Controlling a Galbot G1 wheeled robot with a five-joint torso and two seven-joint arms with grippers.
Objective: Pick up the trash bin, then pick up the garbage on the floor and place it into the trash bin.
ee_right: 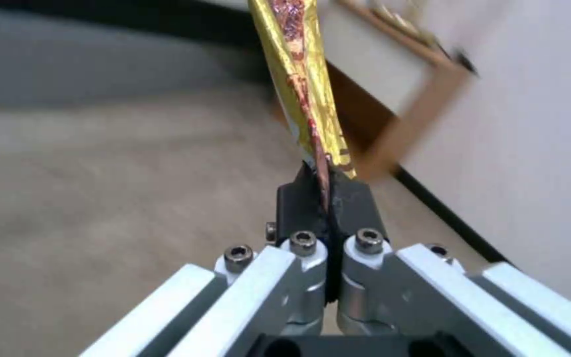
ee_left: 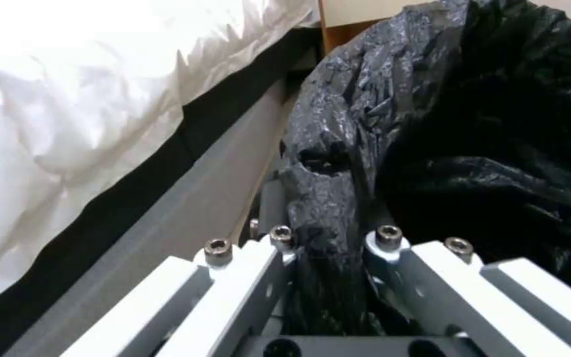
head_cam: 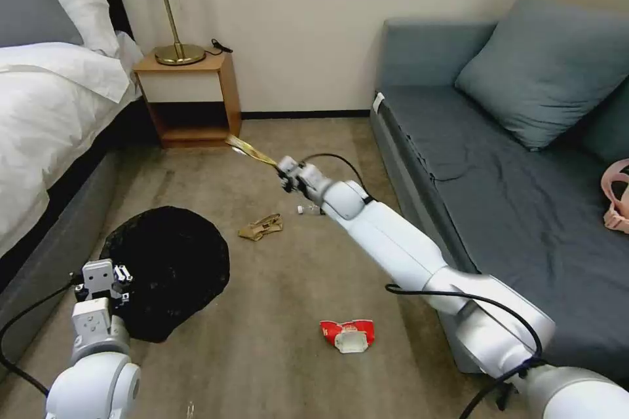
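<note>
The trash bin [head_cam: 167, 268], lined with a crinkly black bag, is at the left beside the bed. My left gripper [head_cam: 108, 275] is shut on its near rim; in the left wrist view the bag's edge [ee_left: 328, 198] is pinched between the jaws of the left gripper [ee_left: 325, 238]. My right gripper [head_cam: 283, 169] reaches far forward and is shut on a gold-brown snack wrapper [head_cam: 250, 151], held above the carpet. The right wrist view shows the wrapper [ee_right: 302, 84] sticking out of the right gripper [ee_right: 322, 193]. On the floor lie crumpled tan paper [head_cam: 261, 227], a small clear bottle [head_cam: 308, 209] and a red-and-white wrapper [head_cam: 348, 334].
A bed [head_cam: 46, 111] runs along the left. A wooden nightstand [head_cam: 190, 95] with a lamp stands at the back wall. A grey sofa [head_cam: 498, 163] with a cushion and a pink strap item [head_cam: 616, 200] fills the right. Open carpet lies between them.
</note>
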